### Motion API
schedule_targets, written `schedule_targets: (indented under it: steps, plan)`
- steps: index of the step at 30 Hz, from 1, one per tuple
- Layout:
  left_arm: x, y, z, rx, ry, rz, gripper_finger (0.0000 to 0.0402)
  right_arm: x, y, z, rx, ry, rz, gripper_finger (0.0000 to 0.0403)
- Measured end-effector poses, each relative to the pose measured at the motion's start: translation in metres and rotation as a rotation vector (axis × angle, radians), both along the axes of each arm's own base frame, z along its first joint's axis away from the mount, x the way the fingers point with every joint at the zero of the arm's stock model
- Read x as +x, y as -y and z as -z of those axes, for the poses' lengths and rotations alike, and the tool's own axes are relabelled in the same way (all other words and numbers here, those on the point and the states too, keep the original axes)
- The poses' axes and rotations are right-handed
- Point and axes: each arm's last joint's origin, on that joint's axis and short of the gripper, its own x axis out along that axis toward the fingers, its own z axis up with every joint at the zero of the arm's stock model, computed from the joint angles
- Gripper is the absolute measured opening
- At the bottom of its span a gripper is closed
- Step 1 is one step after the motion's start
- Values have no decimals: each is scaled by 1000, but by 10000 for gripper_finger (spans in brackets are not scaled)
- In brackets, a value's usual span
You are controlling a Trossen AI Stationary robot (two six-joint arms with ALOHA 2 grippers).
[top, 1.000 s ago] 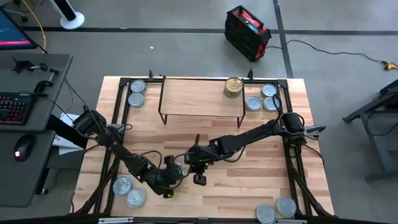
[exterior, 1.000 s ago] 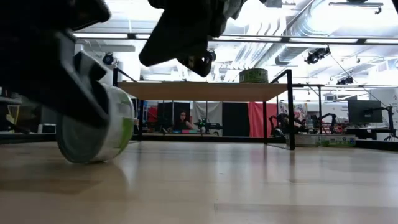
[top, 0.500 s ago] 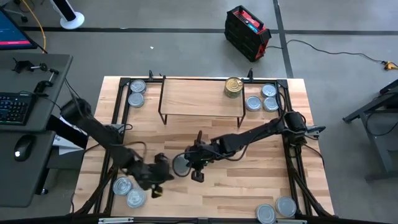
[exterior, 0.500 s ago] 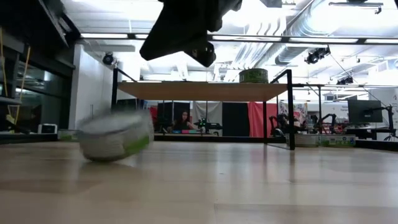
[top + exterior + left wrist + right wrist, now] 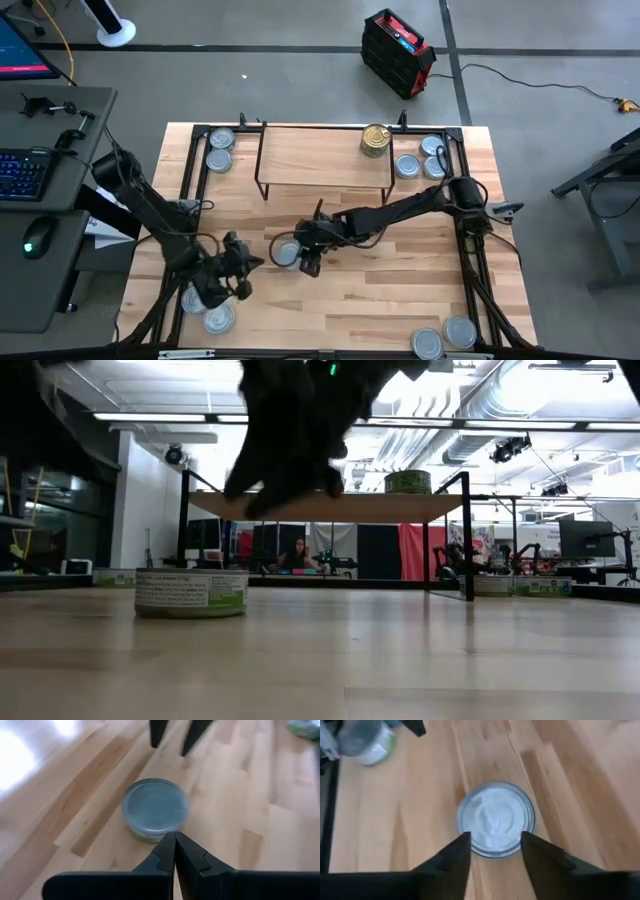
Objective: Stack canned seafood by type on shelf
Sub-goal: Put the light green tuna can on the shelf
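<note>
A silver-lidded tin (image 5: 284,252) with a green-and-white label lies flat on its base on the tabletop, seen also as the tin (image 5: 190,592) in the low view. My right gripper (image 5: 495,839) hovers open just above it, one finger to either side of its near rim, touching nothing. My left gripper (image 5: 175,842) is shut and empty, drawn back toward the table's near left (image 5: 240,268). The shelf (image 5: 325,165) stands at the far middle with a gold tin (image 5: 375,140) on its right end.
Tins lie in pairs or small groups at the far left (image 5: 219,150), far right (image 5: 420,160), near left (image 5: 205,305) and near right (image 5: 445,335) corners. The black table frame (image 5: 190,190) runs along both sides. Bare wood lies between the shelf and the near edge.
My left gripper has moved off the tin tilted on edge and pulled away toward the table's near left, rising. The tin tipped over and settled flat on the table. My right gripper has opened and shifted toward the table's far side, over the tin.
</note>
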Motion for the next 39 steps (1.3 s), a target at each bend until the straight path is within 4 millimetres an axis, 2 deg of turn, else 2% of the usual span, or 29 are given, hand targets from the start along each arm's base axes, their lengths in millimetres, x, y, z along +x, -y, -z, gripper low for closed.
schedule_targets:
  steps: [2, 4, 8, 9, 15, 18, 24, 31, 36, 39]
  plan:
    - [4, -9, 11, -18, 9, -41, 0, 2, 6, 12, 12, -48, 31, 179]
    - [9, -18, 19, -43, 29, -74, 0, 1, 11, 23, -14, -107, 66, 156]
    - [22, -28, 23, -92, 65, -56, 0, -4, 19, 37, -62, -163, 163, 33]
    - [25, -30, 24, -104, 75, -40, 0, -4, 21, 39, -66, -157, 181, 18]
    - [36, -44, 39, -111, 36, 13, 0, -10, 29, 65, 7, -186, 254, 3]
    - [37, -46, 42, -117, 8, 31, 0, -5, 26, 63, 32, -109, 277, 4]
    - [41, -38, 53, -120, -30, 99, 0, -6, 22, 70, 61, -127, 308, 1]
    - [40, -33, 63, -103, -62, 121, 0, 1, 15, 77, 122, -62, 329, 0]
    - [40, -32, 70, -82, -95, 124, 0, 5, 4, 69, 163, -6, 287, 0]
    - [40, -30, 70, -106, -108, 155, 0, 10, -3, 48, 145, 51, 264, 0]
